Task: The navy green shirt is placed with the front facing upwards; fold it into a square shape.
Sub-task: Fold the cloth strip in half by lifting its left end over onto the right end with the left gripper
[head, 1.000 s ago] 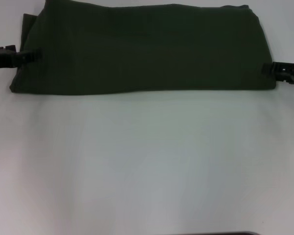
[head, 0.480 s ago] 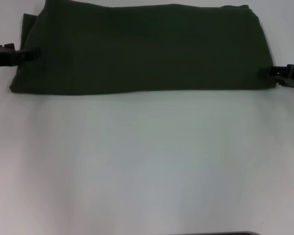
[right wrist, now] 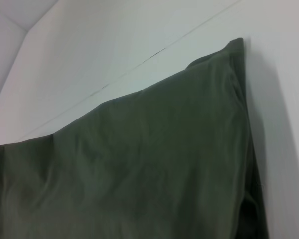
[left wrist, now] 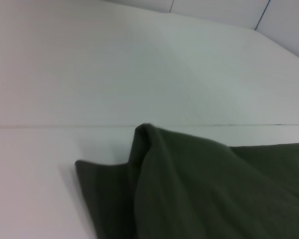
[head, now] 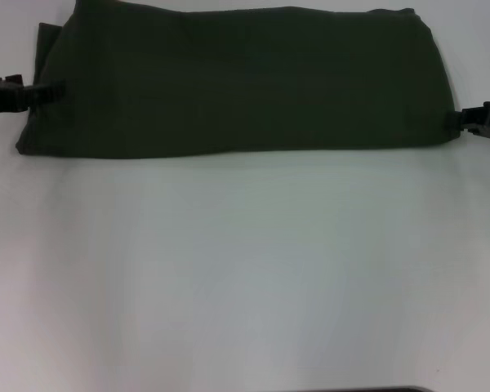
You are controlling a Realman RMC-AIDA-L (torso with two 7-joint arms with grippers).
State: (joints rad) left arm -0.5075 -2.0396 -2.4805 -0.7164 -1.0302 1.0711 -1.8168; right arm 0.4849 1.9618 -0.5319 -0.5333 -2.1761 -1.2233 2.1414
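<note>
White and smooth, the table (head: 245,278) fills most of what you see from the head camera, and a thin dark seam (right wrist: 124,74) crosses it behind the cloth. You have one shirt (head: 237,82) here, dark olive cotton, folded into a long wide band at the far side of the table. Its upper face is plain and soft, with only faint creases (no lettering shows). At its left end the layers do not match: one lower edge sticks out, and a small peak (left wrist: 144,130) of cloth stands up there. You have two black grippers. The left gripper (head: 49,90) lies over the shirt's left edge; the right gripper (head: 456,119) touches the right edge. The left jaws are wide open; whether the right jaws are pinching the cloth, you cannot tell.
</note>
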